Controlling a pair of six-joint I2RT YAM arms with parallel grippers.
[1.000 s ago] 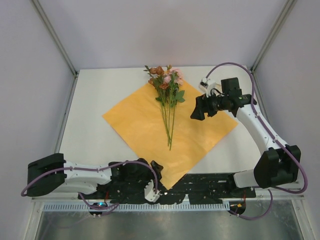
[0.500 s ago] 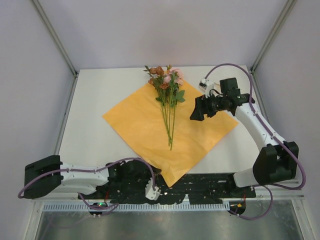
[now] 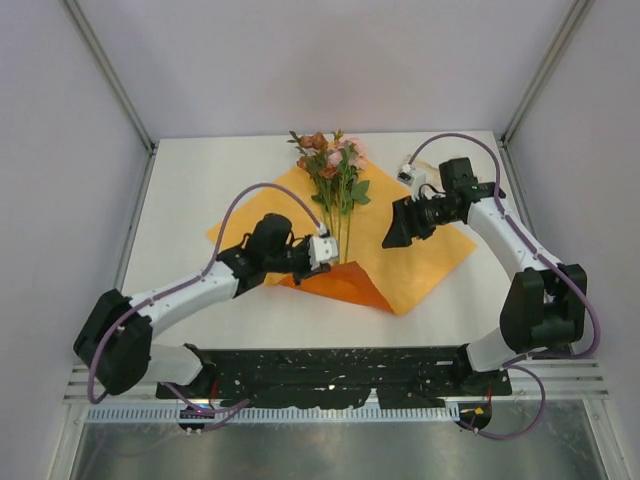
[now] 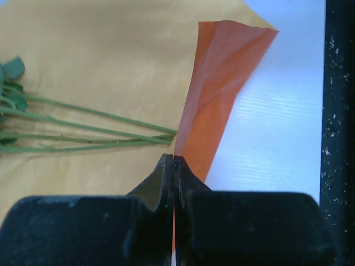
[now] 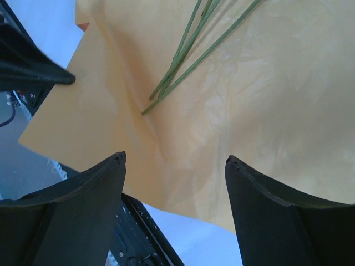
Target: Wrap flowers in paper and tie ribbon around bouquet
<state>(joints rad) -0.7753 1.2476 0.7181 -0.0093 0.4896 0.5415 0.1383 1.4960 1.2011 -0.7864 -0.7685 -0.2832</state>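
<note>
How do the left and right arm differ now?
Left arm: jaws shut on a corner of the paper; right arm: jaws open, holding nothing. The left arm holds its corner folded up to the stem ends, darker side showing; the right arm hangs above flat paper. Both reach over the paper, on either side of the flowers.

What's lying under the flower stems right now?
The paper, pale side up, lies under the flowers. Its near corner is folded up beside the stem ends, pinched in the left claw. The table beneath the sheet is covered.
</note>
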